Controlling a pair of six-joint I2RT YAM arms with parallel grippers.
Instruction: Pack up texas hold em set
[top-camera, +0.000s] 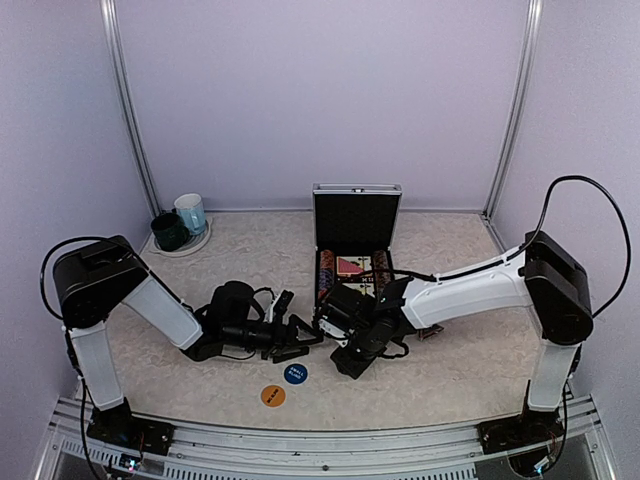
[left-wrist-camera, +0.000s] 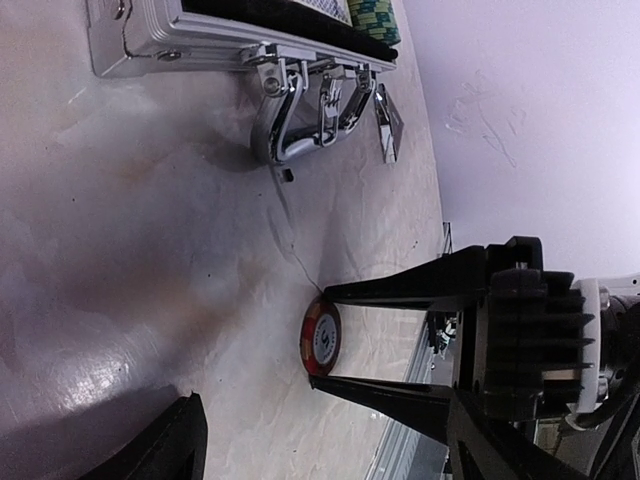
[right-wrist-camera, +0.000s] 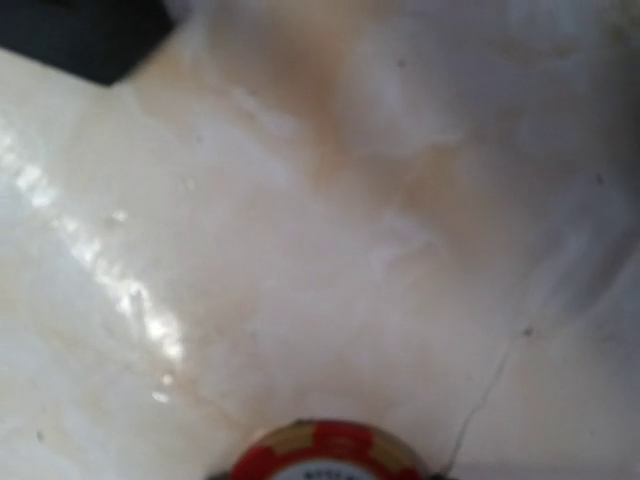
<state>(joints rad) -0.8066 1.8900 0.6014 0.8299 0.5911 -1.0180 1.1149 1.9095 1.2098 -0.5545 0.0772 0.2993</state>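
Silver case (top-camera: 357, 215), one, open at the middle back of the surface (top-camera: 450, 380), lid upright, lining black. Inside it are racked chips (top-camera: 323, 277), too small to count, with one red-backed deck (top-camera: 350, 266) between the rows. One chrome handle (left-wrist-camera: 290, 115) on the case's front wall. Round buttons, two, flat near the front edge: one blue (top-camera: 295, 374), one orange (top-camera: 273, 396), just beside each other. One red chip (right-wrist-camera: 325, 455) lies on the surface in front of the case; whether single or a short stack cannot be told. Two mugs in the far left corner, dark green (top-camera: 168, 231) and light blue (top-camera: 190, 212), side by side. Of the arms, the right gripper (left-wrist-camera: 319, 338) is part closed, one fingertip on each side of the red chip, pinching it low on the surface. To its left, the left gripper (top-camera: 293, 330) is spread wide and empty.
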